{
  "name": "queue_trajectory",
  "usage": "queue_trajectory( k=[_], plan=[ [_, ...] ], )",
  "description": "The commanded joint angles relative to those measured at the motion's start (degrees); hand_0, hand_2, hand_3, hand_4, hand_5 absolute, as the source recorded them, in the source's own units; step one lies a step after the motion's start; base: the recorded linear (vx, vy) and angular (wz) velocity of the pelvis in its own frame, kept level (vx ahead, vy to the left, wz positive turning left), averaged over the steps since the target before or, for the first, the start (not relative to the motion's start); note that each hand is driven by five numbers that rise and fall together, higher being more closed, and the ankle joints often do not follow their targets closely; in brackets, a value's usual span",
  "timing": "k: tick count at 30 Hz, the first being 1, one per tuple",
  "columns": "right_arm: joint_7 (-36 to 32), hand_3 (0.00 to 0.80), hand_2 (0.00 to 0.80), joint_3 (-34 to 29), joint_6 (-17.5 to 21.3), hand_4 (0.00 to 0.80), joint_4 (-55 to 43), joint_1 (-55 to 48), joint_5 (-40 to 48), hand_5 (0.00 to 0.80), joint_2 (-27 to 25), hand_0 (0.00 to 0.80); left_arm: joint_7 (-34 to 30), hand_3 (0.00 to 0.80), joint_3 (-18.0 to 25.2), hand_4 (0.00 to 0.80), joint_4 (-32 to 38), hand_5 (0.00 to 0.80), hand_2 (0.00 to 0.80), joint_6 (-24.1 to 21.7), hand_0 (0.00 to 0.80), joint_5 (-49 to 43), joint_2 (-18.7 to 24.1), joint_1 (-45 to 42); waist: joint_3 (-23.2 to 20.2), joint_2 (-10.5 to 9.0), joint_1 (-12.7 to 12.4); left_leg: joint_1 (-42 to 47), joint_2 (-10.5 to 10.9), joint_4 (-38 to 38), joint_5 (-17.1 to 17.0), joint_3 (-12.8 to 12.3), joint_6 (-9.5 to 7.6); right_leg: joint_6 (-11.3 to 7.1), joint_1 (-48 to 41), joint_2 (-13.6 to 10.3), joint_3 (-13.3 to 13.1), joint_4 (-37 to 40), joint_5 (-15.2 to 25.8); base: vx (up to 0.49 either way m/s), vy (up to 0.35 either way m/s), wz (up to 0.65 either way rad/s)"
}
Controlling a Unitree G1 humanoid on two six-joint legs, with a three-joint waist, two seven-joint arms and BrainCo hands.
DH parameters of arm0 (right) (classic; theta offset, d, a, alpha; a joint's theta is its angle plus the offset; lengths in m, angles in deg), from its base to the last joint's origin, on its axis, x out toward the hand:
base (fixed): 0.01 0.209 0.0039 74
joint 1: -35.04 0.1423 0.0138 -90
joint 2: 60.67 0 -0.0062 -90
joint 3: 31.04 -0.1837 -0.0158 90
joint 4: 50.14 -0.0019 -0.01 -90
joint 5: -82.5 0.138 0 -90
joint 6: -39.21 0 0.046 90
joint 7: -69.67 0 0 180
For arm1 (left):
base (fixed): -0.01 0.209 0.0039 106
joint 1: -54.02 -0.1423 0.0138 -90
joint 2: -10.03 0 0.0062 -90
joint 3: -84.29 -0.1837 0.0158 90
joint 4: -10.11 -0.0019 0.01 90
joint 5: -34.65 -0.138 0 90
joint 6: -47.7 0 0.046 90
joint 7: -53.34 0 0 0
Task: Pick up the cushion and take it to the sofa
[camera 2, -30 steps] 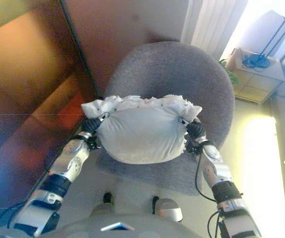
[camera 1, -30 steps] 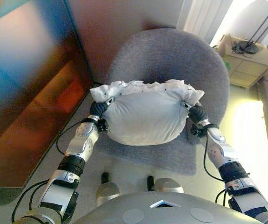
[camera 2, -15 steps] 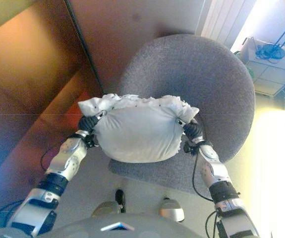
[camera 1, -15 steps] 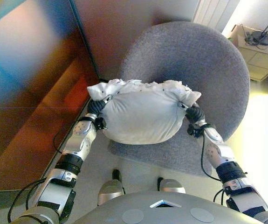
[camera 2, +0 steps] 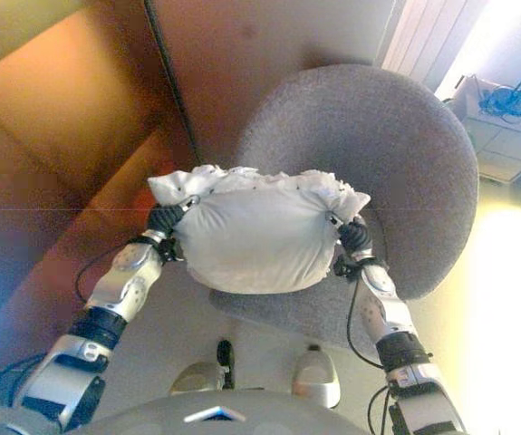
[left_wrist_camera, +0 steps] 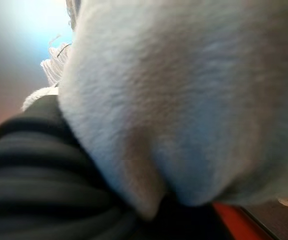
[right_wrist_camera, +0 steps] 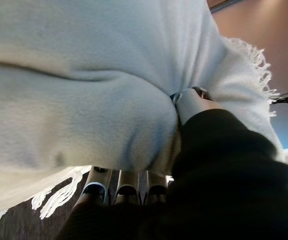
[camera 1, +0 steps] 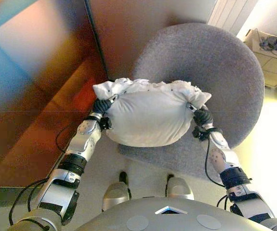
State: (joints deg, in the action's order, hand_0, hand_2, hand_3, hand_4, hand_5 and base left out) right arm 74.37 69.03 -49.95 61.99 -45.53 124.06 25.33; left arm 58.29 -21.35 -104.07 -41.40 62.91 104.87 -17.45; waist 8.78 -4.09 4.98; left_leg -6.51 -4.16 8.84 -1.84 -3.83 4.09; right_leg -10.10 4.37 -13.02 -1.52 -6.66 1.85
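A white cushion [camera 1: 148, 118] with a frilled top edge hangs between my two hands above the seat of a grey chair [camera 1: 215, 67]. My left hand [camera 1: 101, 107] is at the cushion's left end, its dark cover [left_wrist_camera: 33, 165] pressed against the fabric [left_wrist_camera: 184, 100]. My right hand [camera 1: 203, 117] is at the right end. In the right wrist view its fingers [right_wrist_camera: 127, 187] lie under the cushion [right_wrist_camera: 73, 90] and its thumb [right_wrist_camera: 191, 105] presses into the fabric from above, pinching it.
The round grey chair stands right behind and under the cushion. A large glossy screen [camera 1: 32, 96] runs along the left. A low pale cabinet [camera 1: 273, 53] with a lamp base on it stands at the far right, beside white slats [camera 1: 230, 12].
The whole picture has shifted, so the chair and the screen sit further right in view. Both hands keep the same hold on the cushion.
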Motion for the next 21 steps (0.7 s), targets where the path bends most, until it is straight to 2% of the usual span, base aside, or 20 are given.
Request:
queue_trajectory(
  k=[1, 5, 8, 13, 16, 21],
  plan=[
    [-0.5, 0.800, 0.800, -3.3, 4.0, 0.800, -1.1, 7.4, 2.4, 0.800, 0.6, 0.800, -1.4, 0.800, -2.2, 0.800, 4.8, 0.800, 0.800, -1.3, 0.800, 0.1, -3.1, 5.2, -2.6, -0.84, 0.3, 3.1, -4.1, 14.8, 15.8, -3.8, -1.89, -1.50, 8.4, -1.5, -1.5, -10.2, 3.3, 0.213, -0.114, 0.84],
    [0.7, 0.800, 0.800, -3.6, 4.5, 0.800, -0.1, 5.4, 1.5, 0.800, 1.3, 0.800, -2.5, 0.800, -1.4, 0.800, 5.3, 0.800, 0.800, 0.5, 0.800, 1.0, -1.9, 2.8, -2.7, -0.98, -0.6, 4.6, -5.7, 13.9, 15.4, -3.9, -1.41, -2.07, 6.9, -1.4, -0.6, -11.4, 2.8, 0.217, -0.131, 0.25],
    [1.9, 0.800, 0.800, -3.5, 6.1, 0.800, 0.7, 5.9, 1.0, 0.800, 1.7, 0.800, -3.2, 0.800, -1.6, 0.800, 5.0, 0.800, 0.800, 1.1, 0.800, 0.0, -1.3, 3.1, -2.0, -0.97, -1.2, 3.7, -6.3, 13.3, 14.7, -3.2, -1.19, -2.40, 7.9, -1.2, -0.3, -11.7, 3.2, 0.045, -0.156, 0.08],
    [4.7, 0.800, 0.800, -3.3, 8.7, 0.800, 6.0, 16.6, 3.5, 0.800, 0.8, 0.800, -1.3, 0.800, -4.9, 0.800, 1.3, 0.800, 0.800, -0.1, 0.800, -0.5, -0.3, 12.7, 2.2, -1.34, -1.7, -4.5, -7.3, 17.6, 14.4, -0.3, -0.26, -2.53, 13.9, -1.0, 0.8, -15.0, 2.4, -0.229, -0.137, 0.19],
    [6.0, 0.800, 0.800, -2.4, 7.5, 0.800, 7.9, 23.5, 3.9, 0.800, -0.7, 0.800, 0.4, 0.800, -5.8, 0.800, -1.2, 0.800, 0.800, -1.1, 0.800, 1.2, 0.5, 18.5, 5.2, -1.23, -1.6, -9.3, -8.0, 23.5, 16.0, 1.4, -0.02, -2.36, 18.0, -2.0, 1.0, -21.0, -0.1, -0.209, -0.014, 0.22],
    [2.8, 0.800, 0.800, -1.3, 3.7, 0.800, 10.1, 23.5, 3.4, 0.800, -2.0, 0.800, 3.4, 0.800, -4.7, 0.800, -3.1, 0.800, 0.800, -0.5, 0.800, 2.9, -0.5, 17.4, 5.4, -1.29, -1.7, -10.0, -9.3, 29.0, 18.7, 2.1, 0.10, -3.03, 19.5, -2.6, 0.1, -27.7, -3.5, 0.101, -0.015, -0.07]
  ],
)
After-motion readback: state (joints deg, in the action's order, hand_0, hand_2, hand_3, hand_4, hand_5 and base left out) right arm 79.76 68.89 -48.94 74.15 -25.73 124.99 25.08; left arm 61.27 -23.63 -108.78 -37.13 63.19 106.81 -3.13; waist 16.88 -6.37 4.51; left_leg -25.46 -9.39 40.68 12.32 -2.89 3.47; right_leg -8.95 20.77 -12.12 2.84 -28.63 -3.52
